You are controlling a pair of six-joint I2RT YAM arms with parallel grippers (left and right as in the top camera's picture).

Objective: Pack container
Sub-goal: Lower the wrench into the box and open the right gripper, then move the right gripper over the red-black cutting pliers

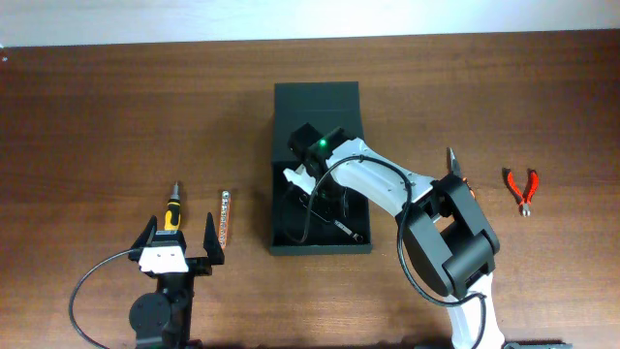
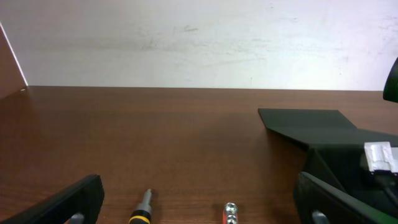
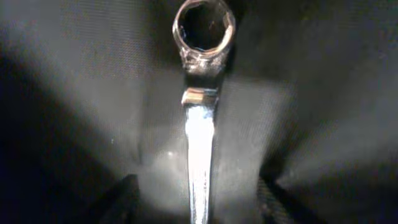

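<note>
The container (image 1: 316,102), a dark matte box with its flap lid laid open at the far side, stands mid-table; it also shows in the left wrist view (image 2: 305,121). My right gripper (image 1: 312,197) reaches down inside it. In the right wrist view its fingers (image 3: 196,190) are open on either side of a shiny ring wrench (image 3: 202,93) lying on the box floor, not touching it. My left gripper (image 1: 183,225) is open and empty at the front left (image 2: 202,208).
A yellow-and-black screwdriver (image 1: 171,209) (image 2: 142,210) and a red bit holder (image 1: 224,215) (image 2: 230,213) lie in front of the left gripper. Red-handled pliers (image 1: 521,187) lie at the right. A white wall (image 2: 199,43) runs behind the table.
</note>
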